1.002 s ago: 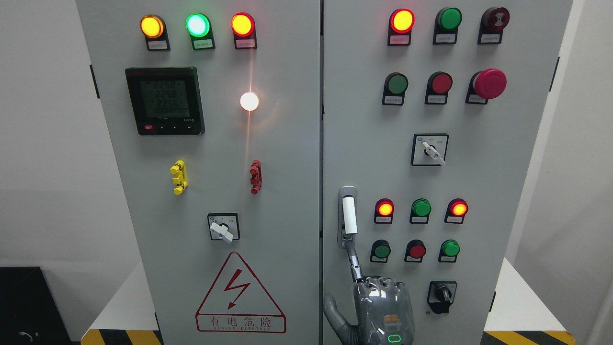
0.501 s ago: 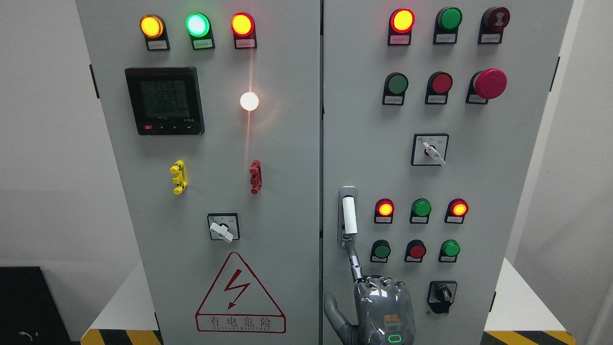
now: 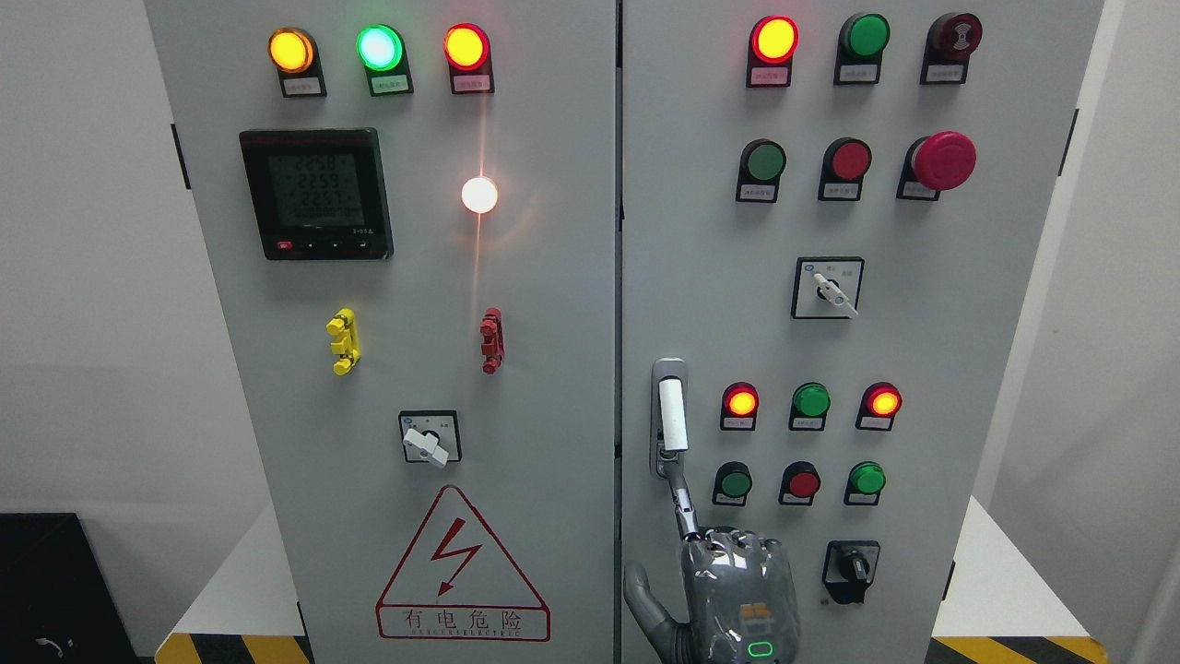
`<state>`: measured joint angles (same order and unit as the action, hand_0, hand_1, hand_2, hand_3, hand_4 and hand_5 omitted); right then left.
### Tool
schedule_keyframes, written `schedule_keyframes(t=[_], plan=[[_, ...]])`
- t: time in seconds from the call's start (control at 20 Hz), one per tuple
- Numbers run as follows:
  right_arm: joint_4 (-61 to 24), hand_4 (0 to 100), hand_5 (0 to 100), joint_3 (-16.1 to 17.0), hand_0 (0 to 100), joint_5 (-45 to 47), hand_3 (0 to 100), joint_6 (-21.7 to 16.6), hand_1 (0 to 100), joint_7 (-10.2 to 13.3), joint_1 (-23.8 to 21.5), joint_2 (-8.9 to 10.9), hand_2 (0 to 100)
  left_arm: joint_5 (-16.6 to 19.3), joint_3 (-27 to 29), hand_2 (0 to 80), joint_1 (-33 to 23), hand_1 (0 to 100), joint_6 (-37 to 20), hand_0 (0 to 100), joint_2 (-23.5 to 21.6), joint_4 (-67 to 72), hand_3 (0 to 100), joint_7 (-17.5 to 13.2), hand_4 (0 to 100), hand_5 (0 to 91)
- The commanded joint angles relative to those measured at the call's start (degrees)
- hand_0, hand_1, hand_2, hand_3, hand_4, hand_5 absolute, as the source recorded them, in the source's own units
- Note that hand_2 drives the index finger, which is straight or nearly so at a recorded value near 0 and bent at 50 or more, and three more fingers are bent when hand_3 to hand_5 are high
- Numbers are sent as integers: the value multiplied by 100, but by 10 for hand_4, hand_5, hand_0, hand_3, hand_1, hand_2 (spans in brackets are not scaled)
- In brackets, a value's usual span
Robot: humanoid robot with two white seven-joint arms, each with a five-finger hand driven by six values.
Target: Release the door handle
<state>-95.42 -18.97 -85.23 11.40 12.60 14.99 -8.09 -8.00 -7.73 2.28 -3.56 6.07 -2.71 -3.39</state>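
Note:
The door handle (image 3: 672, 415) is a white upright bar in a grey metal plate at the left edge of the cabinet's right door (image 3: 922, 350). My right hand (image 3: 733, 590) comes up from the bottom edge just below it, back of the hand towards the camera. Its index finger (image 3: 682, 507) sticks straight up and its tip touches the lower end of the handle plate. The other fingers are curled at the knuckles and the thumb (image 3: 641, 599) stands out to the left. Nothing is grasped. The left arm does not show.
Lit and unlit push buttons (image 3: 804, 481) and a black rotary switch (image 3: 850, 570) sit right of the hand. A red mushroom stop button (image 3: 943, 160) is higher up. The left door (image 3: 387, 553) carries a meter (image 3: 316, 194), a selector switch (image 3: 430, 441) and a warning triangle (image 3: 461, 567).

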Motion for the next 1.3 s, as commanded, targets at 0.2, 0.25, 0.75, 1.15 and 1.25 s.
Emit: schedule_keyframes(t=[0.2, 0.25, 0.75, 1.15, 1.25], plan=[[-135, 1000, 1000, -19, 451, -11, 1000, -15, 288, 14, -14, 1, 111, 0, 0, 0, 0, 556, -5, 120, 0, 7, 0, -4, 0, 0], [-135, 1000, 1000, -19, 451, -11, 1000, -15, 289, 23, -14, 1, 127, 0, 0, 0, 0, 556, -5, 120, 0, -1, 0, -4, 0, 0], [-266, 999, 1000, -19, 459, 7, 1000, -15, 292, 14, -23, 1, 337, 0, 0, 0, 0, 556, -5, 120, 0, -1, 0, -4, 0, 0], [-495, 966, 1000, -10, 502, 33, 965, -51, 292, -108, -75, 1, 437, 0, 0, 0, 0, 556, -5, 120, 0, -1, 0, -4, 0, 0], [-591, 954, 1000, -10, 507, 33, 956, -51, 294, -153, -146, 1, 437, 0, 0, 0, 0, 556, -5, 120, 0, -1, 0, -4, 0, 0]])
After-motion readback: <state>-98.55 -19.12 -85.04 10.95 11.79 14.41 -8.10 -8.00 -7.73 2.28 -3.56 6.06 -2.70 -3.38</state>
